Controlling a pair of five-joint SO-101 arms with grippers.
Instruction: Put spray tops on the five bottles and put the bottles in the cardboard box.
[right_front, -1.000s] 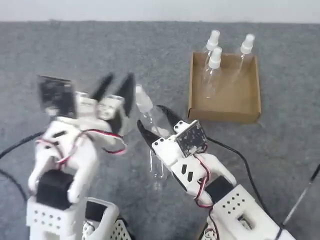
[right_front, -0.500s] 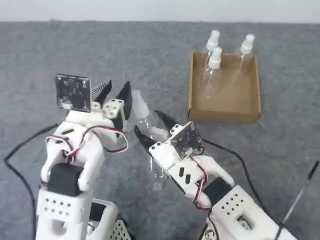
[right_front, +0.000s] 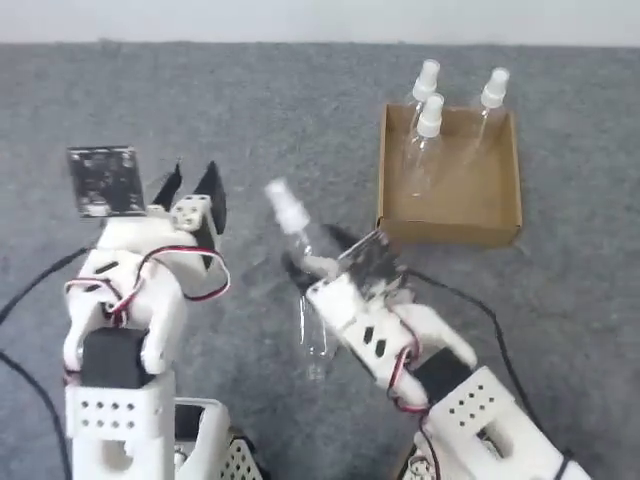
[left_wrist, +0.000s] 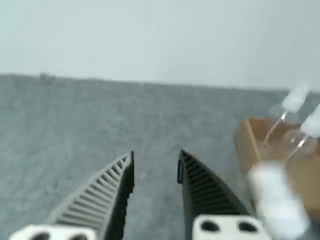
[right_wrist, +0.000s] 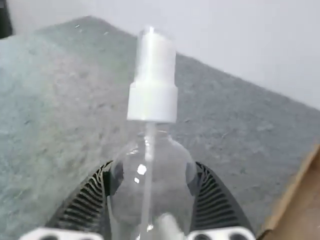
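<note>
My right gripper (right_front: 318, 255) is shut on a clear bottle (right_front: 306, 268) with a white spray top (right_front: 284, 205), held above the grey mat in the middle. In the right wrist view the bottle (right_wrist: 149, 187) sits between the two black fingers (right_wrist: 85, 200), its spray top (right_wrist: 152, 82) pointing away. My left gripper (right_front: 192, 190) stands open and empty to the left of the bottle, apart from it; the left wrist view shows its gripper (left_wrist: 155, 167) with a gap between the jaws. The cardboard box (right_front: 449, 228) at the back right holds three capped bottles (right_front: 425, 140).
Grey mat (right_front: 250, 110) covers the table, with free room at the back left and in front of the box. Black cables (right_front: 480, 300) run from the arm bases across the mat.
My left gripper has drawn back to the left. The right arm has shifted slightly with the bottle, which now carries its top.
</note>
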